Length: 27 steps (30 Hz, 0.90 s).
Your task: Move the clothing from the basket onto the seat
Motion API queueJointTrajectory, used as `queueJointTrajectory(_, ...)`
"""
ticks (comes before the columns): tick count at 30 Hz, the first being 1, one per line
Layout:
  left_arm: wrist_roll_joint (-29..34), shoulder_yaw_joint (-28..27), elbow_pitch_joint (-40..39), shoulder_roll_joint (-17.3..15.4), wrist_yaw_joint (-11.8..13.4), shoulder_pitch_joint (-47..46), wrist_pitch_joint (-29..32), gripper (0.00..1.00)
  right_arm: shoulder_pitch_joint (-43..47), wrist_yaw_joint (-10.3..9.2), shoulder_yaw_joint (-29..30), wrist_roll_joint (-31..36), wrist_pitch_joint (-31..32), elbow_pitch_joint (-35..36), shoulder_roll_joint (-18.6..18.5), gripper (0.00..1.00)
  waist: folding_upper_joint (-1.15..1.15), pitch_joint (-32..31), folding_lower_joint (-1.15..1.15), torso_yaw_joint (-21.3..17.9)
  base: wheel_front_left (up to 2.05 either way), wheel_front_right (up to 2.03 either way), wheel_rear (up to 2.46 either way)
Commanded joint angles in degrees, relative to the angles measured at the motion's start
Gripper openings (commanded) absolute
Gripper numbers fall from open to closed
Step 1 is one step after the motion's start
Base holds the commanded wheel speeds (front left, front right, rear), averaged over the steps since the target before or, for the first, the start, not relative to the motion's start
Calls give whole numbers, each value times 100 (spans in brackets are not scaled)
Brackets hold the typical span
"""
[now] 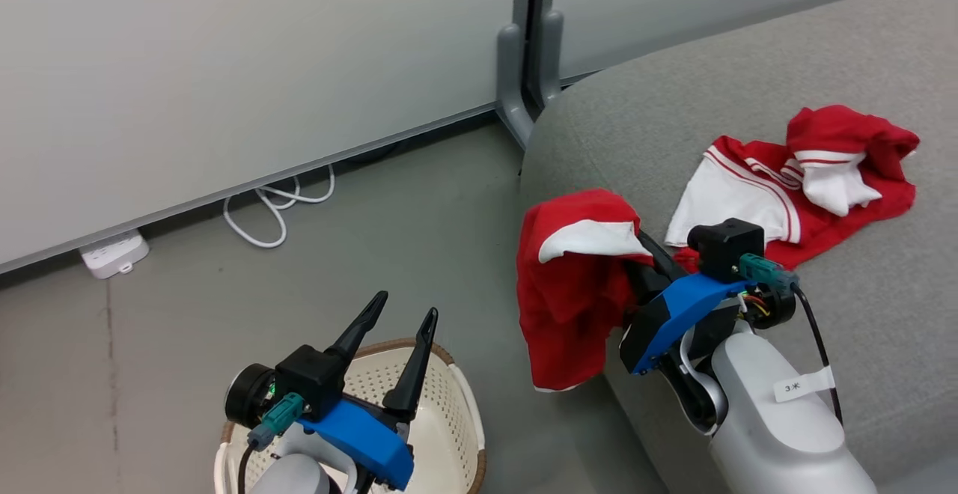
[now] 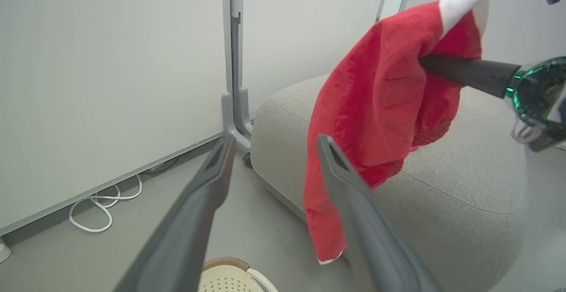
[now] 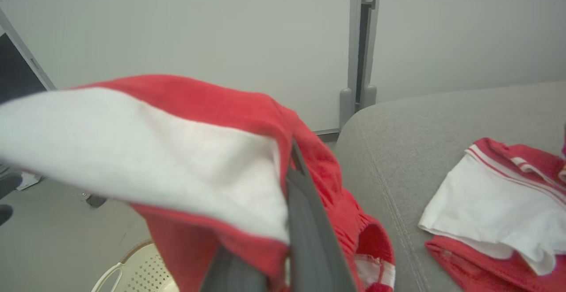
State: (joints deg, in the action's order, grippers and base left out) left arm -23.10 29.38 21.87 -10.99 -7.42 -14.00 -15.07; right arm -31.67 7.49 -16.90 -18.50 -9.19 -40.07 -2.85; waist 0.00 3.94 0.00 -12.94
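Observation:
My right gripper (image 1: 645,248) is shut on a red garment with a white panel (image 1: 572,284), which hangs over the rounded front edge of the grey seat (image 1: 861,67). The same garment (image 2: 380,106) droops from the right gripper's dark fingers (image 2: 464,71) in the left wrist view, and it drapes over them (image 3: 185,150) in the right wrist view. A second red-and-white garment (image 1: 808,183) lies spread on the seat (image 3: 398,150) to the right (image 3: 495,203). My left gripper (image 1: 404,313) stands open above the cream basket (image 1: 449,419), whose visible floor is bare.
A grey partition wall with a post (image 1: 528,45) stands behind the seat's corner. A white cable (image 1: 273,206) and a power strip (image 1: 114,253) lie on the grey floor along the wall. The basket's rim (image 3: 128,265) shows below the held garment.

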Motion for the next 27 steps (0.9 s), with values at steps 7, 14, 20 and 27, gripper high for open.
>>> queueJointTrajectory(7, 20, 50, -14, -77, -7, -61, -15, 100, 119, 2, 33, 2, -57, 39, -6, 0, 0, 55, 0, -765, 0, 0, 0)
queueJointTrajectory(14, 47, 95, -39, -131, -8, -70, -16, 100, 180, 2, 90, 20, -78, 45, -5, 0, 0, 98, 0, -1262, 0, 0, 0)
queueJointTrajectory(20, 34, 138, -45, -128, -8, -80, -15, 100, 237, 2, 126, 66, -89, 45, -6, 0, 0, 96, 0, -1527, 0, 0, 0)
queueJointTrajectory(27, 56, 119, -41, -129, -8, -79, -15, 100, 267, 2, 151, 44, -63, 90, -6, 0, 0, 131, 0, -1669, 0, 0, 0)
